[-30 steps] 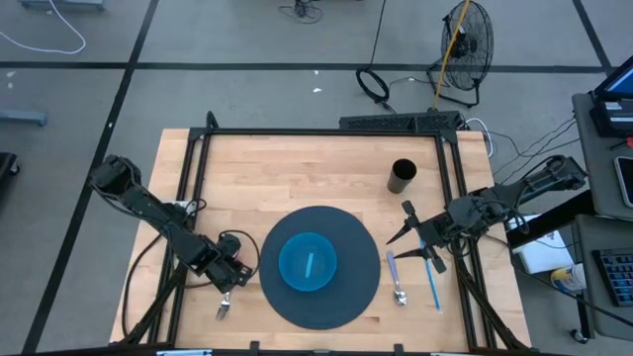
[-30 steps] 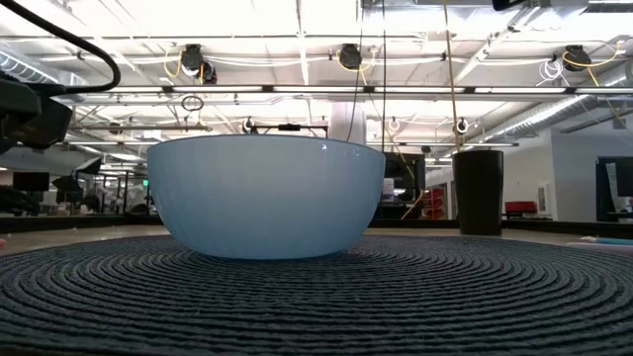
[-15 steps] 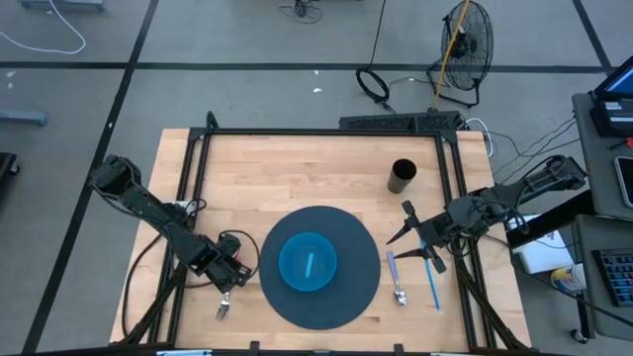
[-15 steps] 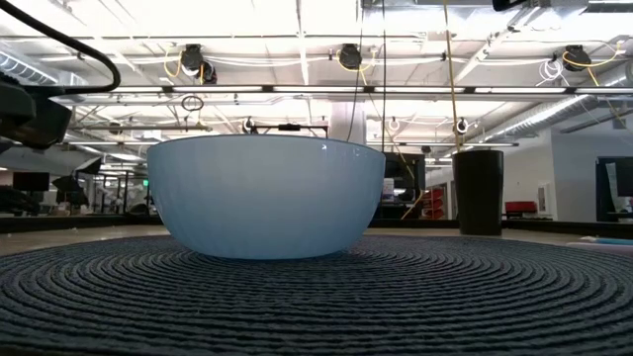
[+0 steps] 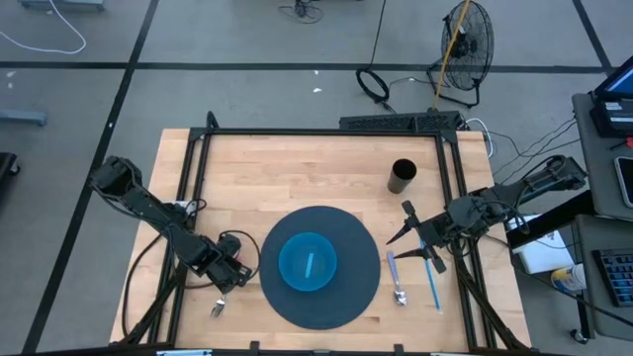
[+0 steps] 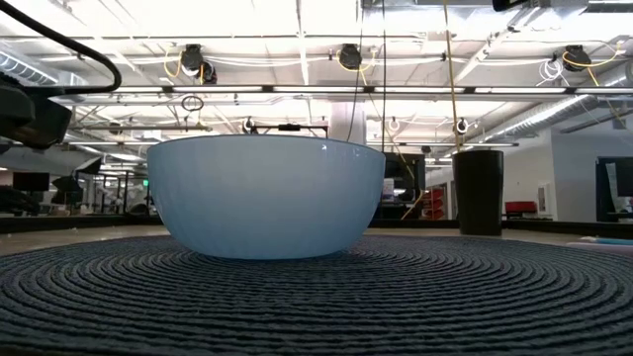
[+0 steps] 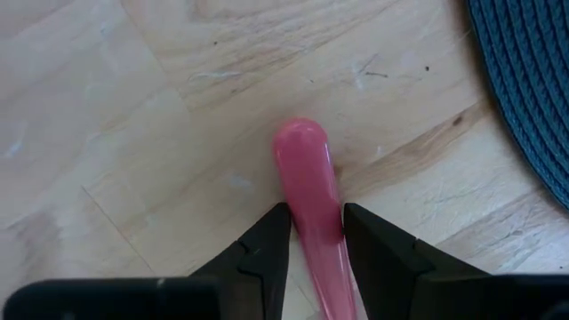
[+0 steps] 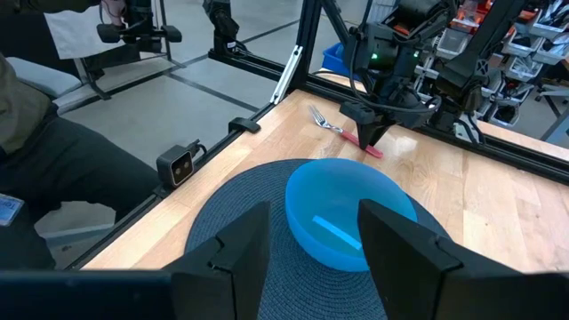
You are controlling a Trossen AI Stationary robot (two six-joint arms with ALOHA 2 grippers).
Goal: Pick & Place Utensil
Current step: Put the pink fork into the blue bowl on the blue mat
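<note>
One pink-handled metal fork (image 5: 220,305) lies on the wooden table (image 5: 267,178) just left of the round dark woven placemat (image 5: 351,297). The left pincer (image 7: 316,238) has its fingers pressed against the pink handle from both sides. One blue bowl (image 5: 308,262) sits on the mat. Right of it lie one spoon (image 5: 396,282) and one blue utensil (image 5: 433,282); one black cup (image 5: 402,176) stands beyond. The right pincer (image 5: 407,235) hovers open, holding nothing.

- A grey concrete floor (image 5: 247,40) with dark seams is seen around the wooden table (image 5: 287,168).
- A floor fan (image 5: 465,44) is stood beyond it.
- Ceiling strip lights (image 6: 297,20) are lit overhead.
</note>
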